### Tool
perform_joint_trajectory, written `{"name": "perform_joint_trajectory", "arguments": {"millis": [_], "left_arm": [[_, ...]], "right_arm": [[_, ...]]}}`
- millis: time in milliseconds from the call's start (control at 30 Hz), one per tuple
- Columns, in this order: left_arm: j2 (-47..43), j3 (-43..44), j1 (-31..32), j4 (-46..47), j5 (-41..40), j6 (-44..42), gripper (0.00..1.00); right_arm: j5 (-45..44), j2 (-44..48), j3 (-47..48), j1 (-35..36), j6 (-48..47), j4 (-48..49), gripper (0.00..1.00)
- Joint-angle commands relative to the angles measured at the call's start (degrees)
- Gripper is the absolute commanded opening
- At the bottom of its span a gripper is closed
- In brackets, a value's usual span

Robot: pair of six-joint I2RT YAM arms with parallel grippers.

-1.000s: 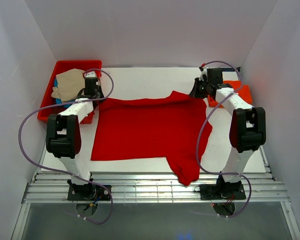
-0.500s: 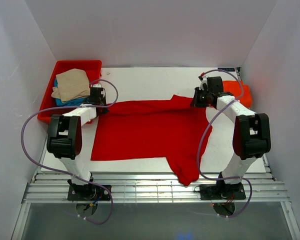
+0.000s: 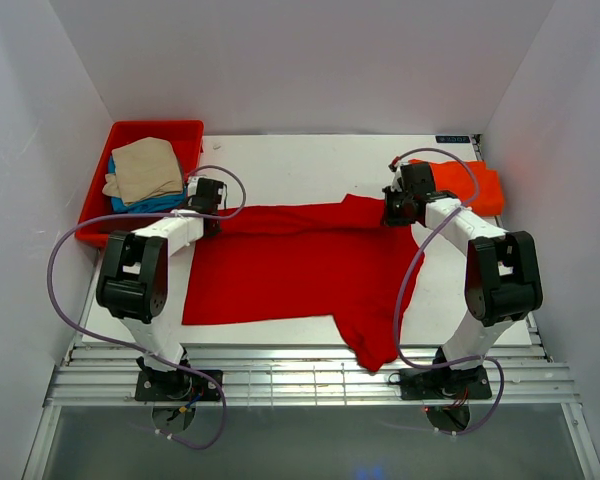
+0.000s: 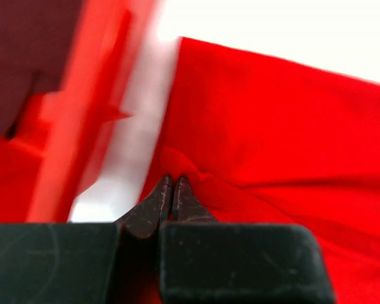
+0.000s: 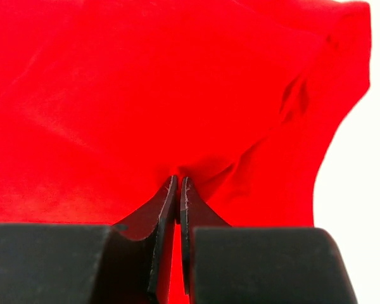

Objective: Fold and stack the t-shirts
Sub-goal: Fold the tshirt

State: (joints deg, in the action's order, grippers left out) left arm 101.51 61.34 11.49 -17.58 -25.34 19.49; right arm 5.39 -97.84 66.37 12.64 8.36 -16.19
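Observation:
A bright red t-shirt [image 3: 300,265] lies spread on the white table, one sleeve hanging over the near edge. Its far edge is lifted and folded toward me. My left gripper [image 3: 212,212] is shut on the shirt's far left corner [image 4: 177,168]. My right gripper [image 3: 391,210] is shut on the far right edge [image 5: 183,168]. An orange-red t-shirt [image 3: 470,185] lies folded at the far right. A beige t-shirt [image 3: 143,168] lies over a blue one [image 3: 150,203] in the tray.
A rigid red plastic tray [image 3: 180,130] stands at the far left; its wall shows blurred in the left wrist view [image 4: 82,126]. White walls close in the table on three sides. Purple cables loop from both arms.
Both grippers have moved toward me and slightly inward, pulling the red shirt's far edge forward over the body. The left gripper has come away from the tray.

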Motion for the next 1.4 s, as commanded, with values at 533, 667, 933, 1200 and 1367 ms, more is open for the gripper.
{"name": "perform_joint_trajectory", "arguments": {"millis": [533, 667, 933, 1200, 1367], "left_arm": [[-4.75, 0.62, -0.15, -8.69, -8.23, 6.26, 0.50], [-7.03, 0.71, 0.20, -9.40, -10.42, 7.06, 0.59], [-7.66, 5.62, 0.91, -7.03, -9.38, 7.58, 0.53], [3.95, 12.66, 1.00, -7.29, -4.98, 8.46, 0.46], [8.78, 15.47, 1.17, -7.64, -3.57, 8.73, 0.44]], "right_arm": [[-8.64, 2.31, -3.26, 0.98, -0.80, -2.80, 0.24], [-11.71, 3.62, -3.53, 1.33, -1.24, -3.33, 0.36], [-13.03, 5.12, 2.43, 1.24, -2.82, -0.95, 0.40], [-12.86, -6.91, 13.51, 0.72, -2.21, -1.39, 0.39], [-13.04, -14.02, 20.55, -0.34, -3.17, -1.83, 0.39]]}}
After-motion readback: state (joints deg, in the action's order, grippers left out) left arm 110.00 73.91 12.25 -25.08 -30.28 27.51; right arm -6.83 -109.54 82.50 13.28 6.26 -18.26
